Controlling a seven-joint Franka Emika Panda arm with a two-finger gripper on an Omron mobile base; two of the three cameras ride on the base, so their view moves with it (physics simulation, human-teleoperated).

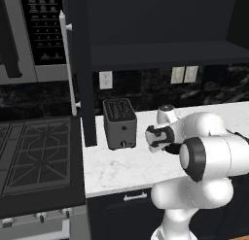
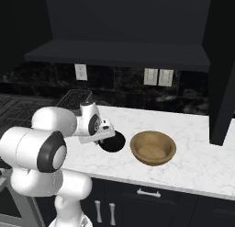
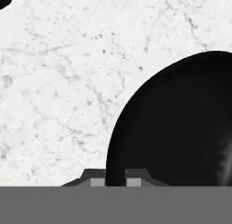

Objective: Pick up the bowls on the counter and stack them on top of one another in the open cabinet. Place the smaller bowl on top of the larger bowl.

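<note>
On the white marble counter [image 2: 197,129] the glossy black bowl [image 2: 114,143] sits left of the larger tan-brown bowl [image 2: 153,148]. My gripper [image 2: 104,138] reaches down at the black bowl's left rim. In the hand view the black bowl [image 3: 181,128] takes up the right side, and my gripper [image 3: 115,181] is shut on its rim, one fingertip on each side of the wall. The hand [image 1: 158,137] is low over the counter [image 1: 121,166], right of the toaster. Above, the open cabinet [image 2: 119,53] shows a dark bare shelf.
A grey toaster [image 1: 119,123] stands on the counter by the cabinet's open door [image 1: 85,88], which carries a silver bar handle [image 1: 68,64]. A black gas stove [image 1: 34,156] lies left, under a microwave [image 1: 34,35]. Another open door [image 2: 221,83] hangs at the right.
</note>
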